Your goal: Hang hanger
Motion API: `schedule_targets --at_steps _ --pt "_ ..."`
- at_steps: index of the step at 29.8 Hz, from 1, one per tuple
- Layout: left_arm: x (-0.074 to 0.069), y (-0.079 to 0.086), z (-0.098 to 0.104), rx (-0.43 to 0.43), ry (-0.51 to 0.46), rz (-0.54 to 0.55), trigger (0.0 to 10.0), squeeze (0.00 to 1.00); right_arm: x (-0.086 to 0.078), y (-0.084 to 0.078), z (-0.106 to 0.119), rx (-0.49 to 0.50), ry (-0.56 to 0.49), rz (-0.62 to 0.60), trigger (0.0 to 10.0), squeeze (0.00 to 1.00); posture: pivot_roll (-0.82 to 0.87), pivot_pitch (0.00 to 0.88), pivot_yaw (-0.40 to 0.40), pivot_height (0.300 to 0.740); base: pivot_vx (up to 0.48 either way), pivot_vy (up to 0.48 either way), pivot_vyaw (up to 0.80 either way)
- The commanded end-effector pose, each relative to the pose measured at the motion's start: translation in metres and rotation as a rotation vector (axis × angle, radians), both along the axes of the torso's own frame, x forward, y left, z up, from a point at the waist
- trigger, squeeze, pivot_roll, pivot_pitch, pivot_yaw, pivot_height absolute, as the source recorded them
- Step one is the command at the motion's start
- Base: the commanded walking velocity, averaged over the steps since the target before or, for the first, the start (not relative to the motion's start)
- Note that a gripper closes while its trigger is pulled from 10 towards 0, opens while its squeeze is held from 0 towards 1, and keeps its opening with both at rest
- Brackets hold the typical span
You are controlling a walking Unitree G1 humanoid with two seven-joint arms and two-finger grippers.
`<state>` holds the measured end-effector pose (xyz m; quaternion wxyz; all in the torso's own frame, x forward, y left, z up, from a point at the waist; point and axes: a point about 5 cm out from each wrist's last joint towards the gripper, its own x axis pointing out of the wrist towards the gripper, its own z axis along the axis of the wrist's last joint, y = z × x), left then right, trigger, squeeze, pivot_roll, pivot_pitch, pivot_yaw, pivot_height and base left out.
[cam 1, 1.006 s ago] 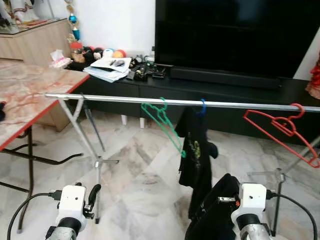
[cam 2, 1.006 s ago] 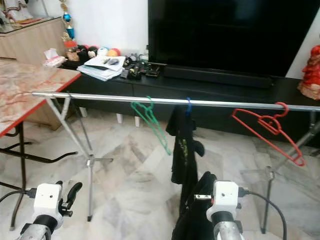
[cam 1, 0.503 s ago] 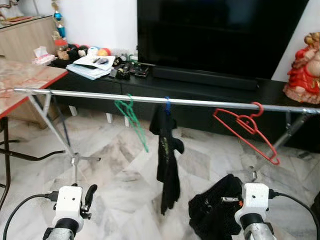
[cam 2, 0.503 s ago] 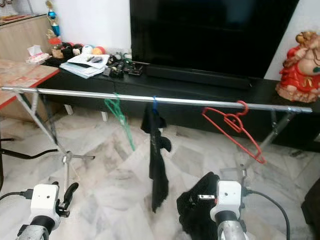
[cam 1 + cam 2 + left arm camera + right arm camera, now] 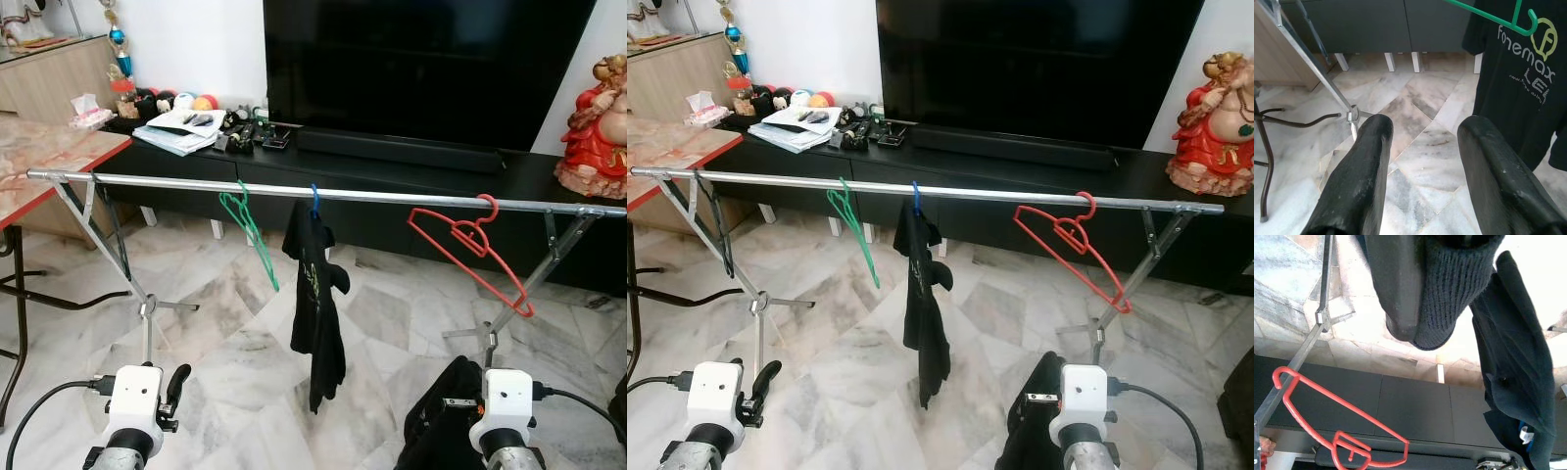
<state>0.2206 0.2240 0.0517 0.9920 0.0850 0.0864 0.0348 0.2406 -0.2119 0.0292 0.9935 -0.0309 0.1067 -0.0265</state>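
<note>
Marble floor (image 5: pixel 225 362) slid as we turned rackward: right gripper (image 5: pixel 1422 328) clamps dark knitwear (image 5: pixel 441 421); left gripper (image 5: pixel 1422 166) gapes, idle.

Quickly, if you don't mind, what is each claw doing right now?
Left claw: open, holding nothing.
Right claw: shut on a dark knitted garment.

left arm: low, forearm raised | left gripper (image 5: pixel 1420 161): fingers (image 5: pixel 1359 171) spread apart, holding nothing | right arm: low, forearm raised | right gripper (image 5: pixel 1420 308): finger (image 5: pixel 1396 289) pressed against dark knit fabric (image 5: pixel 1449 289), clamped on it
</note>
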Motion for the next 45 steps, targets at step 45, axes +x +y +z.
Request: schedule_targets --at_steps 45 --pt "0.013 -0.012 0.014 -0.026 -0.078 -0.022 10.0 0.0 0.014 -0.002 -0.009 -0.035 0.009 0.027 10.0 0.0 0.05 0.0 -0.006 0.74 0.361 0.0 0.0"
